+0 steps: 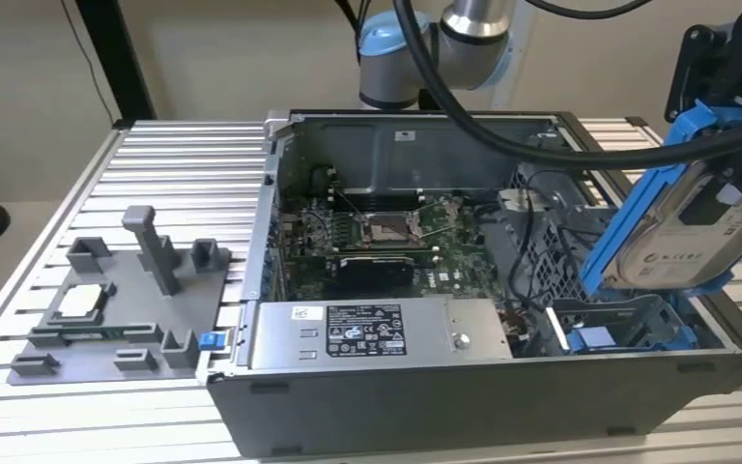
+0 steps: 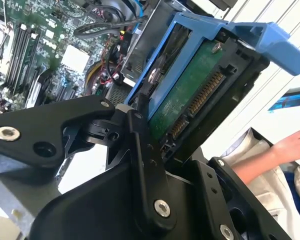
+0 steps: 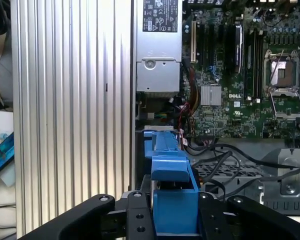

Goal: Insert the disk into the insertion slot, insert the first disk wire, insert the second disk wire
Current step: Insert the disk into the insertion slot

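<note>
My gripper (image 1: 722, 159) is shut on the disk (image 1: 684, 230), a silver-grey drive with a white label in a bright blue carrier. It hangs tilted on edge at the exterior view's right, over the open computer case. Just below it lies the insertion slot (image 1: 618, 327), a grey metal bay with blue plastic parts in the case's near right corner. In the second wrist view the disk's (image 2: 190, 95) green circuit board and connector face the camera between the black fingers (image 2: 140, 135). In the first wrist view the blue carrier (image 3: 172, 200) sits between the gripper's black links.
The grey power-supply box (image 1: 371, 333) sits beside the slot, with the motherboard (image 1: 371, 232) behind it. Loose black cables (image 3: 230, 160) run near the bay. A grey fixture (image 1: 113, 300) stands on the slatted table at the exterior view's left. A person's hand (image 2: 290, 147) shows beyond the case.
</note>
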Available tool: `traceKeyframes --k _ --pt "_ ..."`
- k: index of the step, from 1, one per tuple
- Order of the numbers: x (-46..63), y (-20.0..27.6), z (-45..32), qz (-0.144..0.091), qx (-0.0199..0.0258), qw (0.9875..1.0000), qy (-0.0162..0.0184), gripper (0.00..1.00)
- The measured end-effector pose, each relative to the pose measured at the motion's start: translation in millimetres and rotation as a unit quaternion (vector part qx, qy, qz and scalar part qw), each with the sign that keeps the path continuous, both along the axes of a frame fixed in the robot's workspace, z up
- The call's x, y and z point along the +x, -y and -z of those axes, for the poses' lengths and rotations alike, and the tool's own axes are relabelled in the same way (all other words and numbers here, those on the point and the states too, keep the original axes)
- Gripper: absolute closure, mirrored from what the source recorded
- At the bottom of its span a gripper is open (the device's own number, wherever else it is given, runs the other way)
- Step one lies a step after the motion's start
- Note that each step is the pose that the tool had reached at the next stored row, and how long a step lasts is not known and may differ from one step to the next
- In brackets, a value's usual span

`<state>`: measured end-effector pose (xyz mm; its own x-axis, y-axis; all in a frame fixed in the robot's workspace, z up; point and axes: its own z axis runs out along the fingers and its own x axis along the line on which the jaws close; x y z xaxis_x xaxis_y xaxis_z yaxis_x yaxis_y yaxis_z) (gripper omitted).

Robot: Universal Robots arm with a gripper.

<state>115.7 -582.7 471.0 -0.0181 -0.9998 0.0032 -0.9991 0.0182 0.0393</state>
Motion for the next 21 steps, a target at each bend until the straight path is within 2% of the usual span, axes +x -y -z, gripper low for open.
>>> traceKeyframes --k 11,21 --pt "0.0 1.3 7.1 0.0 0.0 1.0 0.0 1.0" --pt "0.0 1.3 24.3 0.0 0.0007 1.0 0.0 1.0"
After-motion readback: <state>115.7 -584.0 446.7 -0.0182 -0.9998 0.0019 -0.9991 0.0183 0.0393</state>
